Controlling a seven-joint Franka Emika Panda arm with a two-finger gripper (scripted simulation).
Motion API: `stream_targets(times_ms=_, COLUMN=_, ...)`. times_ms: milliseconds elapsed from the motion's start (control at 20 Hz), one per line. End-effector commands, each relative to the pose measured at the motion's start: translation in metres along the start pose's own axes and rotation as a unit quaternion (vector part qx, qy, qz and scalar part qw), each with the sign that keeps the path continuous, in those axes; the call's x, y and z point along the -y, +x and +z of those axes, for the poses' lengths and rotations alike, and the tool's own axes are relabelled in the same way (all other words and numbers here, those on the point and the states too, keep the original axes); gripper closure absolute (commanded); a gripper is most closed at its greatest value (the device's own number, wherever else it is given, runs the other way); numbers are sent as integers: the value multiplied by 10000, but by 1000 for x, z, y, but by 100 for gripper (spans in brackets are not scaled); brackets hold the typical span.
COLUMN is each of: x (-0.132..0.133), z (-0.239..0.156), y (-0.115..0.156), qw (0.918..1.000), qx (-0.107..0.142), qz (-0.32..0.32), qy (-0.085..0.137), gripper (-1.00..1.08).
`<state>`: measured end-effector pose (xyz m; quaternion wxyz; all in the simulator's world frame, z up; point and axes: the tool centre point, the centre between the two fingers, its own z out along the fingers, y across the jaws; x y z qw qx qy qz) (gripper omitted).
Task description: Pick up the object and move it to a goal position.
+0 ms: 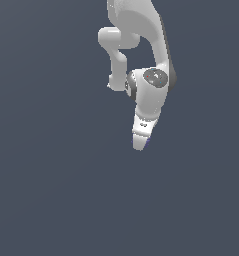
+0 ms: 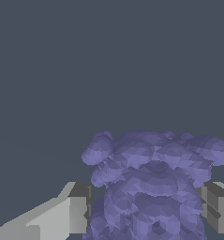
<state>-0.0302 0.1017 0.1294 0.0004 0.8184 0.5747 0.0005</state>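
In the exterior view the white arm (image 1: pixel 150 55) comes down from the top of the frame over a plain dark grey-blue surface (image 1: pixel 51 175), and its gripper (image 1: pixel 139 145) points downward. A sliver of purple-blue shows at the gripper's tip, on the exterior view's right: this is the object (image 1: pixel 147 143), mostly hidden behind the white fingers. In the wrist view the object (image 2: pixel 153 187) is a lumpy, faceted purple-blue mass sitting between the two fingers (image 2: pixel 78 208), whose pads lie against its sides, so the gripper is clenched on it. No containers show, and no writing or label can be read anywhere.
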Motion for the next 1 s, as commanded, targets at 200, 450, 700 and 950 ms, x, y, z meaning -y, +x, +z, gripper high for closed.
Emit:
stream_targets(times_ms=200, x=-4, z=-28, y=60, qw=10000, qx=1, qz=6, qy=2, gripper=108)
stream_targets(times_ms=450, x=-8, z=-40, y=87, qw=10000, qx=1, qz=8, qy=5, gripper=108)
stream_targets(times_ms=700, x=-10, z=-46, y=101, qw=10000, qx=1, qz=8, qy=5, gripper=108)
stream_targets(times_ms=950, x=-10, z=-48, y=106, qw=10000, qx=1, qz=8, qy=5, gripper=108)
